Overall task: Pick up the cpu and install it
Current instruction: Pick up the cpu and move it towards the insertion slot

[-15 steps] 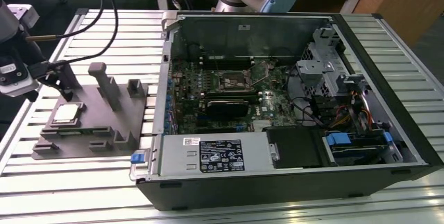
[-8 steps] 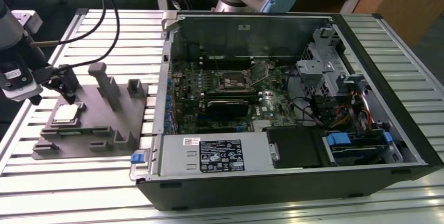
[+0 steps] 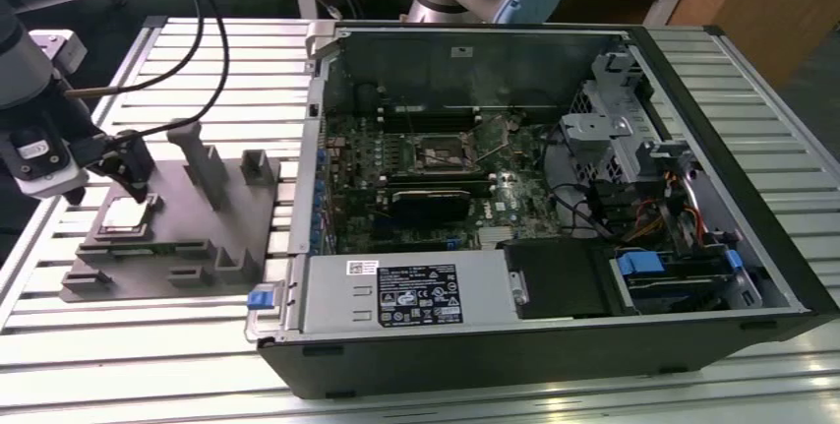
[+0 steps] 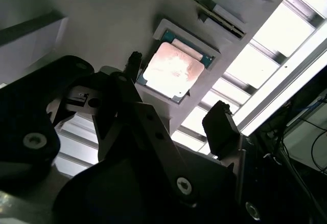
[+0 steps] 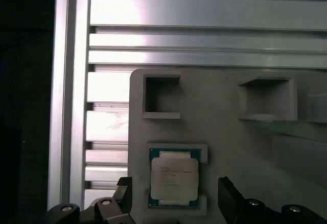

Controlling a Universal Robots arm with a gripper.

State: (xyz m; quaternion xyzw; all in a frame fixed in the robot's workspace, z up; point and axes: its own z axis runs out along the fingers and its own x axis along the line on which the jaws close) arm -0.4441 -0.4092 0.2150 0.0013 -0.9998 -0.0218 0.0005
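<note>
The cpu (image 3: 125, 214) (image 4: 172, 69) (image 5: 173, 177), a flat square chip with a silvery top and a green edge, lies in a shallow pocket of the grey fixture plate (image 3: 197, 247) at the exterior view's left. My gripper (image 3: 136, 191) (image 4: 176, 93) (image 5: 174, 189) hangs just above it and is open. In both wrist views one black finger (image 5: 124, 196) stands on one side of the chip and the other (image 5: 227, 196) on the opposite side, neither touching it. The black motherboard socket (image 3: 440, 153) sits inside the open computer case.
The open computer case (image 3: 735, 149) lies on its side on the slatted aluminium table (image 3: 157, 365), right of the fixture. Grey posts and blocks (image 3: 197, 158) rise from the fixture plate to the right and in front of the gripper. Cables run from the arm across the back left.
</note>
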